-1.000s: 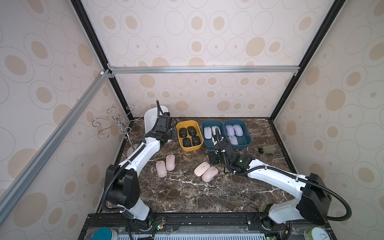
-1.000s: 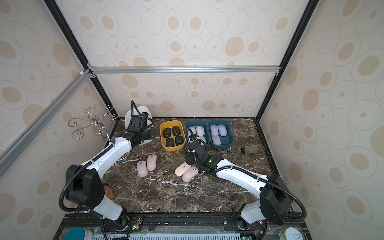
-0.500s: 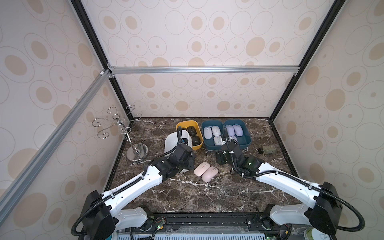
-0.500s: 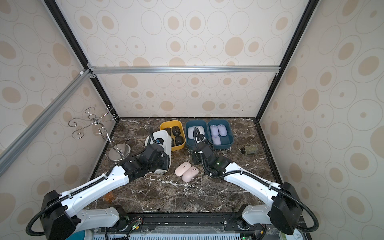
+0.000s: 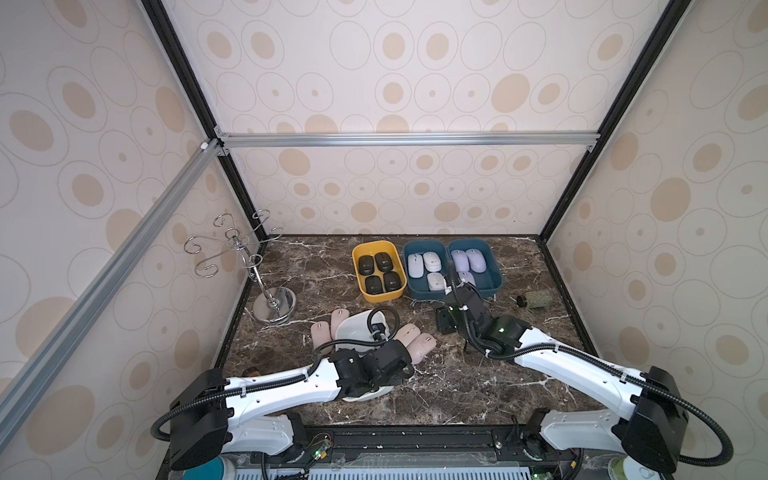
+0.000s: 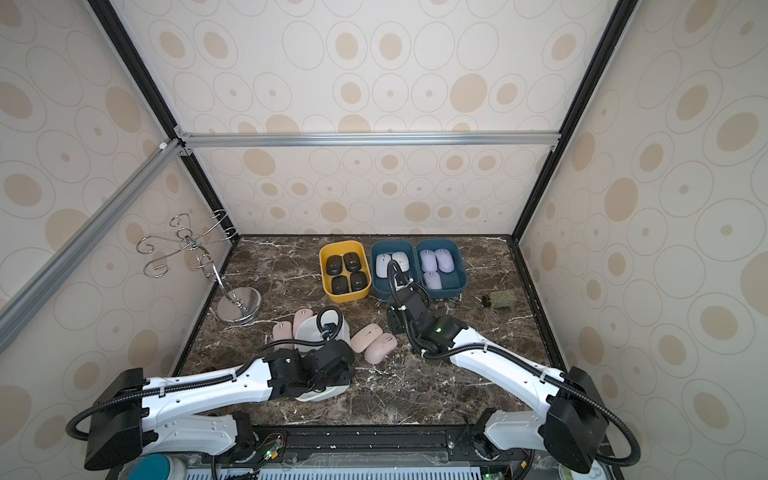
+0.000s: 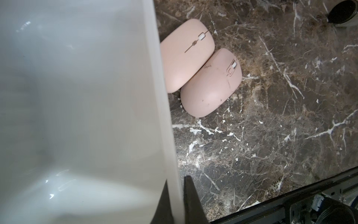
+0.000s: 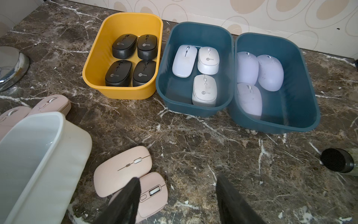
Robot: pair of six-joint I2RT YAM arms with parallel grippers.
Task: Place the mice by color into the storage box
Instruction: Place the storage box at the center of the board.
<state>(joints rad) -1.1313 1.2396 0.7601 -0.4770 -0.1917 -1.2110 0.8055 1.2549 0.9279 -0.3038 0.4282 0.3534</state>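
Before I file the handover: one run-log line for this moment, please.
left gripper shut on white box; right gripper open, empty; four pink mice on table

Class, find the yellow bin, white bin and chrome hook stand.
yellow bin (image 8: 99, 58), right wrist view, inner wall.
white bin (image 8: 67, 155), right wrist view, outer wall.
chrome hook stand (image 5: 282, 307), in a top view, base.

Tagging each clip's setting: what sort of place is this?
Probably a robot test cell: wallpapered panels on an aluminium frame enclose a marble-look tabletop, with left arm and right arm mounted at its front.
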